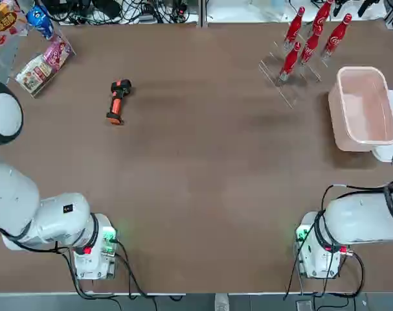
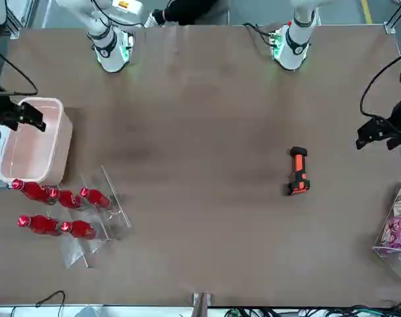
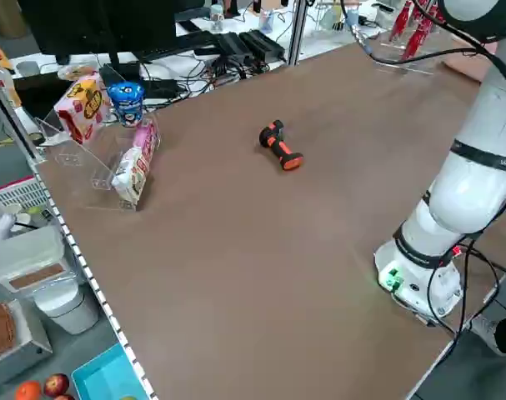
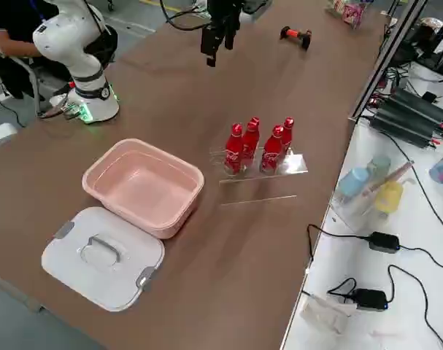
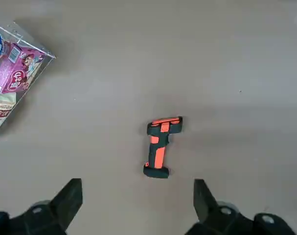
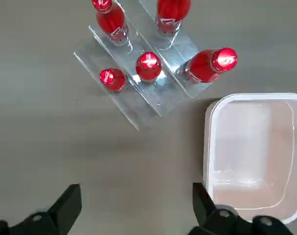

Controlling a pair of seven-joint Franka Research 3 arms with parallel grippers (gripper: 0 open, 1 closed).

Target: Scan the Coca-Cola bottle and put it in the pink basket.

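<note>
Several red Coca-Cola bottles stand upright in a clear acrylic rack at the table's far right, also seen from above in the right wrist view. The pink basket sits beside them, nearer the robot, with nothing in it. My right gripper hangs open high above the bottles and basket, holding nothing. My left gripper is open too, high over the orange-and-black scanner, which lies on its side left of centre.
A white lid lies on the table against the basket's outer side. A clear stand of snack packets sits at the far left corner. Cables and a shelf run behind the far edge.
</note>
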